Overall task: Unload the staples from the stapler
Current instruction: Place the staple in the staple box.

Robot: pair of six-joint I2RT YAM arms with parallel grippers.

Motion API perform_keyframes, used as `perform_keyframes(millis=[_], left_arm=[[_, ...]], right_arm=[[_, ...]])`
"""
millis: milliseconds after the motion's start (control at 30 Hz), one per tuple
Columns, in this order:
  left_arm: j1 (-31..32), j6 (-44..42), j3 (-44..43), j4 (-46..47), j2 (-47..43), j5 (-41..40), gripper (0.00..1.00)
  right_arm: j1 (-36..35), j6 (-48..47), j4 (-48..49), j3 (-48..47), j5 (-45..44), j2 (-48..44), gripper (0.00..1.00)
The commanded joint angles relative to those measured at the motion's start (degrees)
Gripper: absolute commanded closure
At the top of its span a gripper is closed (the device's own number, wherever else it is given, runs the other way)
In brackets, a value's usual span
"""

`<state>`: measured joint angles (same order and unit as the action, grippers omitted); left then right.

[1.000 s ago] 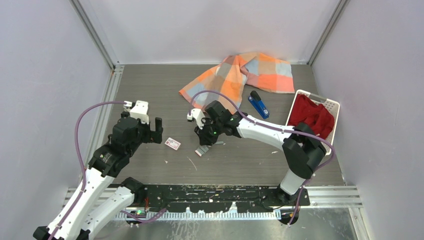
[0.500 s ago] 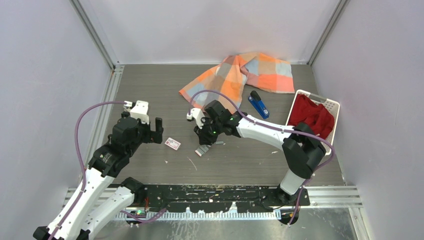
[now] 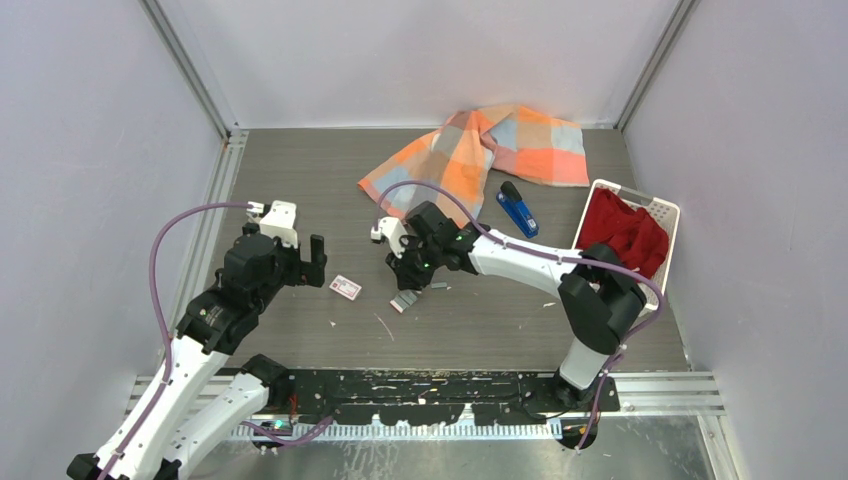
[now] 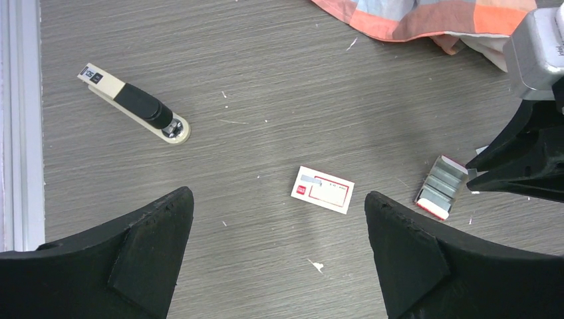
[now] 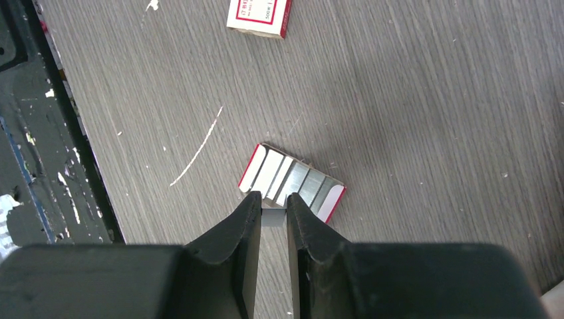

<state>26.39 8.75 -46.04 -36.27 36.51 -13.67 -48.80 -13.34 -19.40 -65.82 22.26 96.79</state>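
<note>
Staplers two: blue stapler [image 3: 517,209], black stapler [image 4: 133,111]; packet [image 4: 322,189] one.

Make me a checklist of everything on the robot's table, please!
Surface: grey wood-grain table, with white scraps scattered on it.
Job's things: blue stapler lying near the checked cloth; staple strip pinched at the edge of an open staple tray.
Clutter: white-and-red packet; black-and-beige stapler; white basket holding red cloth.
End effectors: left end effector open and empty; right end effector shut on the staple strip.
Cables: purple cables loop along both arms.
Surroundings: white walls.
</note>
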Motion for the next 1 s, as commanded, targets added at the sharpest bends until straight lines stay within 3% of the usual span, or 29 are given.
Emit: perform_keyframes(millis=[0, 967], left_arm=[[-0.52, 0.27, -0.78, 3.22, -0.64, 0.88, 0.01], [-0.63, 0.41, -0.74, 3.23, -1.0, 1.54, 0.01]], right_arm=[[-0.42, 0.74, 1.27, -2.88, -0.75, 0.53, 0.75], [-2.62, 1.29, 0.33, -3.76, -4.45, 5.76, 0.75]])
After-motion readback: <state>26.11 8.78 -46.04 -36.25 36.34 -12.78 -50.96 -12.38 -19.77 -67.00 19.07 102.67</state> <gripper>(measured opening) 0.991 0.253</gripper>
